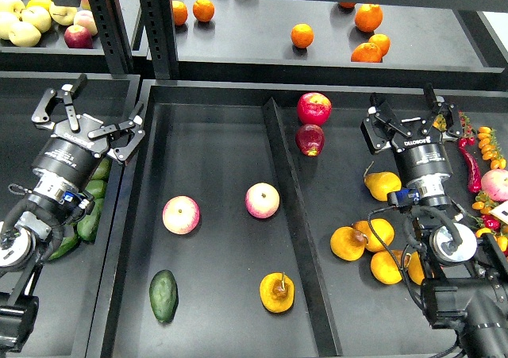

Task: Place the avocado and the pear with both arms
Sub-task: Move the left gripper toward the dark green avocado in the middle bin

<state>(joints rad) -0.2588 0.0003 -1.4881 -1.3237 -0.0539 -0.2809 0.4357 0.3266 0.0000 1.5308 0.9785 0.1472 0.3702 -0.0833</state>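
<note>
The dark green avocado (163,295) lies at the front left of the middle tray. The golden pear (277,292), with a short brown stem and a brown blotch, lies at the front right of the same compartment. My left gripper (89,109) is open and empty, over the back right of the left tray, far behind the avocado. My right gripper (406,109) is open and empty over the right compartment, far behind and to the right of the pear.
Two pink-yellow apples (181,214) (262,200) lie in the middle tray (214,148). A divider (290,215) splits off the right compartment with two red apples (314,108), several yellow pears (382,185) and chillies. More avocados (89,215) fill the left tray. Oranges lie on the back shelf.
</note>
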